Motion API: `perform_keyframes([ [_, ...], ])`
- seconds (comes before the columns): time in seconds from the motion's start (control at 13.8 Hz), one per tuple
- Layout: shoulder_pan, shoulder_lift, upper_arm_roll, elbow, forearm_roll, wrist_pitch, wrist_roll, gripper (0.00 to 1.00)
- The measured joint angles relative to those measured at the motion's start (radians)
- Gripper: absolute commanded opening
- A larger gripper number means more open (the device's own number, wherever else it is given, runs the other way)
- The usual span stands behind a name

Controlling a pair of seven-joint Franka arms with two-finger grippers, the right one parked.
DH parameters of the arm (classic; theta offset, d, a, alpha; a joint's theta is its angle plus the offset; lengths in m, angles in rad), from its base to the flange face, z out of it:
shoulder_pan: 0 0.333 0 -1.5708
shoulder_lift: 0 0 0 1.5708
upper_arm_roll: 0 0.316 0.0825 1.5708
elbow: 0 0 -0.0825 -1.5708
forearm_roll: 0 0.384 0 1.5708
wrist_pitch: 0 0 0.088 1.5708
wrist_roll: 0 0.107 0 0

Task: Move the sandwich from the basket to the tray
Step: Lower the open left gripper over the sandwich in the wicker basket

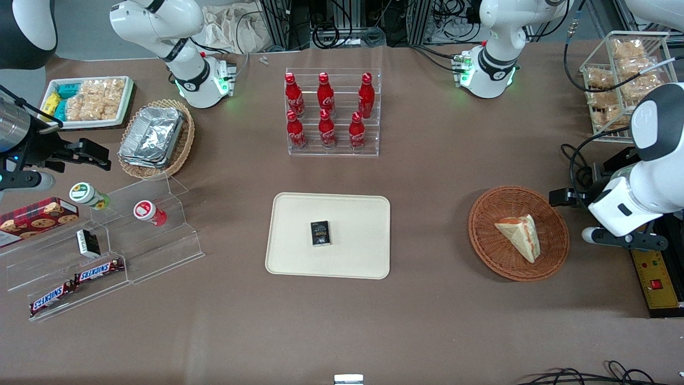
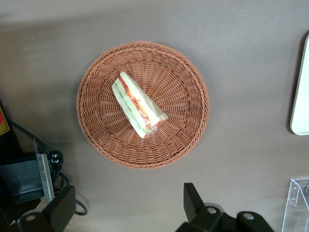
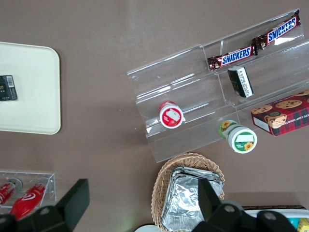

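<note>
The sandwich (image 1: 521, 235) (image 2: 139, 105), a pale wedge with pink-orange and green filling, lies in the round reddish-brown basket (image 1: 487, 243) (image 2: 96, 128). My left gripper (image 1: 574, 215) (image 2: 128, 209) hovers high beside the basket, toward the working arm's end of the table. It is open, with nothing between its black fingers (image 2: 193, 200). The cream tray (image 1: 331, 262) (image 2: 301, 96) lies at the table's middle, toward the parked arm from the basket. A small black box (image 1: 320, 233) rests on the tray.
A clear rack of red bottles (image 1: 332, 115) stands farther from the front camera than the tray. A yellow control box (image 1: 657, 278) and cables (image 2: 58, 159) sit near the basket at the table's end. A wire rack of snacks (image 1: 625, 80) stands farther back.
</note>
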Motion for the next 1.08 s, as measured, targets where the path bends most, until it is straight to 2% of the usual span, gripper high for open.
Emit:
perform_keyframes([
  [0.43,0.003,0.008,0.000,0.001,0.002,0.000,-0.008,1.00],
  [0.58,0.003,0.016,0.001,-0.016,0.009,0.021,-0.096,1.00],
  [0.8,0.004,0.004,0.001,-0.125,0.009,0.161,-0.285,1.00],
  [1.08,0.005,-0.016,0.006,-0.288,0.009,0.306,-0.382,1.00],
])
